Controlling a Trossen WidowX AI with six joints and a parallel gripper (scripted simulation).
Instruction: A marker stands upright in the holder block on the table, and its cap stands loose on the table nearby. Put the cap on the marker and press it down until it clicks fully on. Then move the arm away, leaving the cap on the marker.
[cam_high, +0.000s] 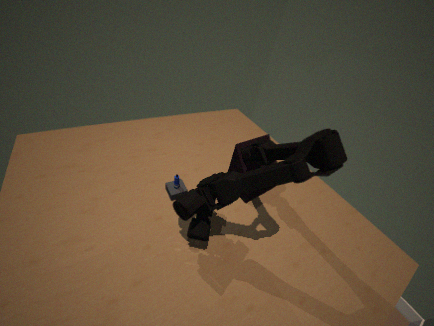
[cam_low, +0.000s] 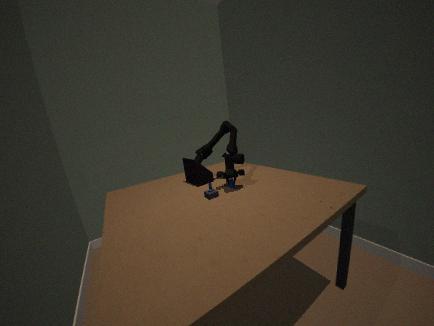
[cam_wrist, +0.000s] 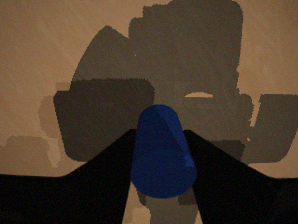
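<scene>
We have the small blue cylindrical plastic cap clamped between our two black gripper fingers, which press on its sides low in the middle of the wrist view. The black parallel-jaw gripper hangs just below the centre of the top view, close over the tan wooden table; whether the cap's base touches the table we cannot tell. The blue marker stands upright in its small grey holder block, just up and left of the gripper and apart from it.

We judge the cap light, rigid and smooth, so it could slip or tilt if we squeeze unevenly. Holding it across its round sides, as we do, seems right, provided its open end stays free to take the marker tip. Next we would need to lift, carry it over the marker, line it up and press straight down.
</scene>
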